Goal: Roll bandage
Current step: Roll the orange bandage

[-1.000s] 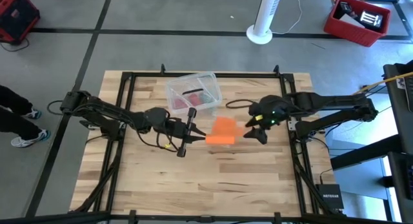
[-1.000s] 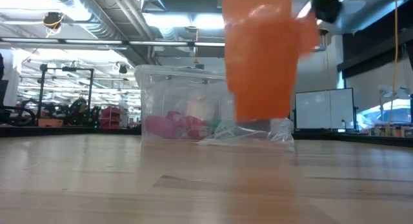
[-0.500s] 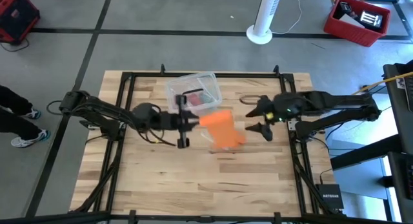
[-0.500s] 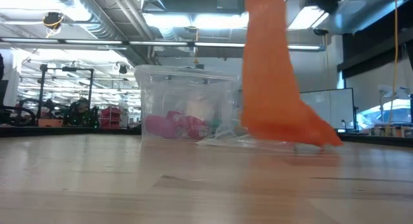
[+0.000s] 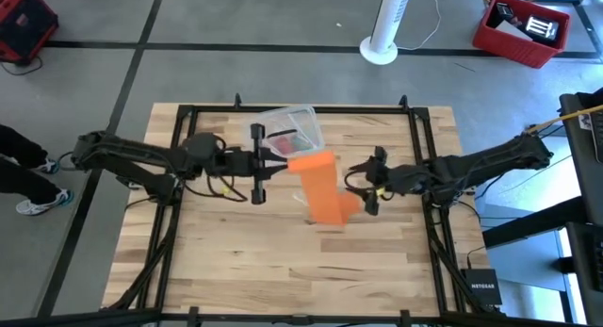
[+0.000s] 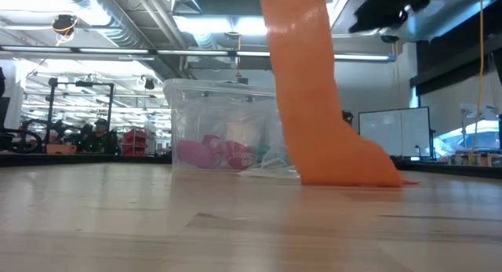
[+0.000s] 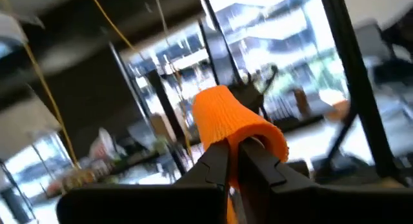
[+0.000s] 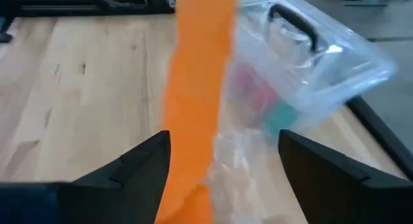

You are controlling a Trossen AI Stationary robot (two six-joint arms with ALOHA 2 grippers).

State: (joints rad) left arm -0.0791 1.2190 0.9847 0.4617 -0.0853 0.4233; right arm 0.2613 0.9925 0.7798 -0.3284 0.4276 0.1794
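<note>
A: Where is the bandage (image 5: 323, 190)?
B: In the middle of the high view. It is a long orange strip. The top end is held up in the air, and the bottom end lies bunched on the table (image 5: 236, 261).

A: Who holds it?
B: The left gripper (image 5: 273, 163). Its fingers are pressed together on the top end, just left of the middle.

A: And the right gripper (image 5: 359, 187)?
B: It is just right of the strip, with its fingers spread wide and nothing in them.

A: What is behind the strip?
B: A clear box (image 5: 283, 134), a bit higher in the frame. A crumpled wrapper (image 8: 242, 169) lies beside the strip.
</note>
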